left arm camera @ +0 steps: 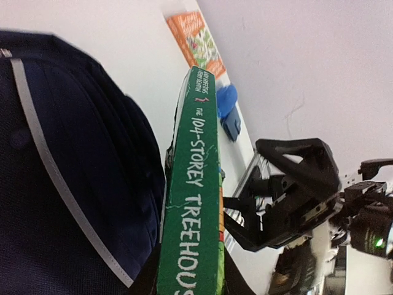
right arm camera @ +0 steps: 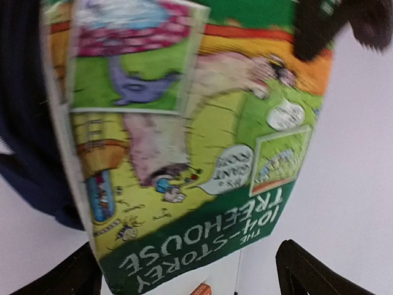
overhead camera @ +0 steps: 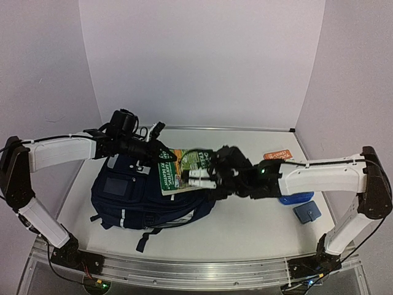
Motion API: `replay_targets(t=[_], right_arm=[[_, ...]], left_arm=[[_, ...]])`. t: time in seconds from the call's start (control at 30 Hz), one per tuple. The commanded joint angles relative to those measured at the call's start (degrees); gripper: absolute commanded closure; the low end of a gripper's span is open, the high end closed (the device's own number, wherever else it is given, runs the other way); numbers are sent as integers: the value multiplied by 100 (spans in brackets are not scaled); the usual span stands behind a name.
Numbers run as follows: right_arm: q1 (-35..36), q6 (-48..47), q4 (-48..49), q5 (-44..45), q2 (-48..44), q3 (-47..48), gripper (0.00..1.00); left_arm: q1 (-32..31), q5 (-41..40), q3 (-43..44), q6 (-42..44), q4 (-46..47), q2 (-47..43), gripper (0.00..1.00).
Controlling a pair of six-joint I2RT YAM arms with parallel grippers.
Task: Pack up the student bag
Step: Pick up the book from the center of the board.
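The student bag (overhead camera: pixel 138 196), navy with white stripes, lies left of centre on the table. In the left wrist view its dark fabric (left arm camera: pixel 73 184) fills the left side. A green book, "The 104-Storey Treehouse" (overhead camera: pixel 175 167), is held tilted over the bag's upper right edge. My left gripper (overhead camera: pixel 161 150) is shut on the book, and its spine (left arm camera: pixel 193 203) runs down between the jaws (left arm camera: pixel 187 286). My right gripper (overhead camera: pixel 195 179) is open at the book's right edge. Its fingers (right arm camera: pixel 307 270) stand wide apart below the cover (right arm camera: pixel 184 153) and do not touch it.
An orange booklet (overhead camera: pixel 277 155) lies at the back right of the table. A small blue pouch (overhead camera: pixel 306 212) and another blue item (overhead camera: pixel 295 198) sit under the right forearm. White walls close off the back and both sides.
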Motion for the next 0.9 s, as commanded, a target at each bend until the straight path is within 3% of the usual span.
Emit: replay_targets(t=[0.0, 0.13, 0.43, 0.63, 0.87], right_arm=[[-1081, 2689, -686, -1111, -665, 1512, 2], [-1829, 4133, -1198, -2365, -810, 2075, 2], [-2435, 7043, -1217, -5315, -300, 2963, 2], [-2477, 8989, 402, -6481, 465, 2957, 2], [-2474, 9936, 1854, -6781, 1133, 2921, 2]], left_arm=[[168, -912, -54, -805, 2081, -810, 100], [171, -1595, -245, -1204, 3176, -1085, 100], [171, -2499, -737, -1645, 4975, -1443, 100], [164, -2809, -1195, -2100, 6222, -1602, 100], [154, -2873, -1493, -2640, 7048, -1549, 100]])
